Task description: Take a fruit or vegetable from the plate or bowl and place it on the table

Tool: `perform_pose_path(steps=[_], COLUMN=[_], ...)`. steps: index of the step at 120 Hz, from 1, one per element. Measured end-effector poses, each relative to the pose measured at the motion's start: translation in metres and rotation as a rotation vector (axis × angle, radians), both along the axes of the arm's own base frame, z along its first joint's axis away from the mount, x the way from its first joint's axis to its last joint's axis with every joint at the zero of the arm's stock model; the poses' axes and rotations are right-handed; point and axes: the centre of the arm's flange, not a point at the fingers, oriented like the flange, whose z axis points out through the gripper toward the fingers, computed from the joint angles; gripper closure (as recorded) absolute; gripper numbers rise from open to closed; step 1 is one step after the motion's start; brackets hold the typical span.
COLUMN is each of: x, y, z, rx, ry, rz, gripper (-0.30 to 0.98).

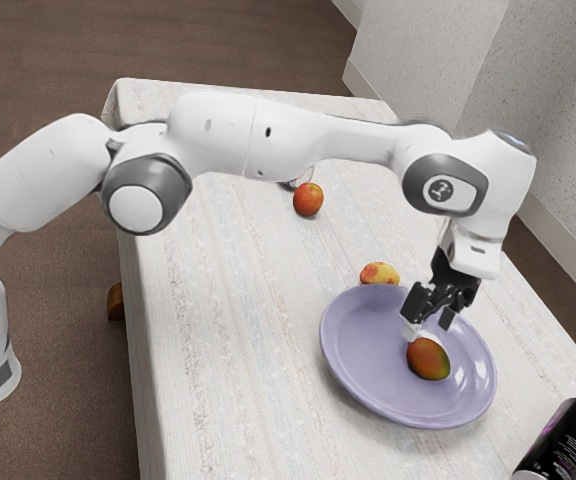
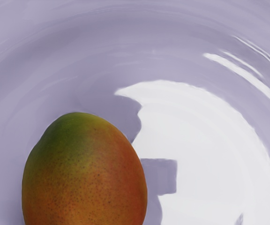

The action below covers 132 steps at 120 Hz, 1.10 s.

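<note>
Your tool [image 1: 429,325] is hanging wide. The mango [image 1: 428,359] is lying below it, toward the exterior view's near side.

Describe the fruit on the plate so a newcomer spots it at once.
On the table, find the round lavender plate. The mango lies there, green blending into orange-red. Unlike the paler fruit and the red fruit, it sits inside the rim.

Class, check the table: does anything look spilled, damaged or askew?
Nothing looks spilled or damaged; the mango lies on the plate. The black can slants in the exterior view; whether it has tipped, I cannot tell.
</note>
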Motion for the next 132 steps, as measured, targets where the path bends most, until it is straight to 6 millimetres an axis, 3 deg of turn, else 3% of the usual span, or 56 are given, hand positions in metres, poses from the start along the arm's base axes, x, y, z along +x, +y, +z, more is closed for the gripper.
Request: perform_pose_path(steps=[48,132], x=[0.007,0.019], y=[-0.006,0.002], z=[-0.026,-0.037], rx=[-0.002,-0.011], ry=[0.009,-0.021], rz=[-0.022,-0.029], gripper=[0.0,0.0])
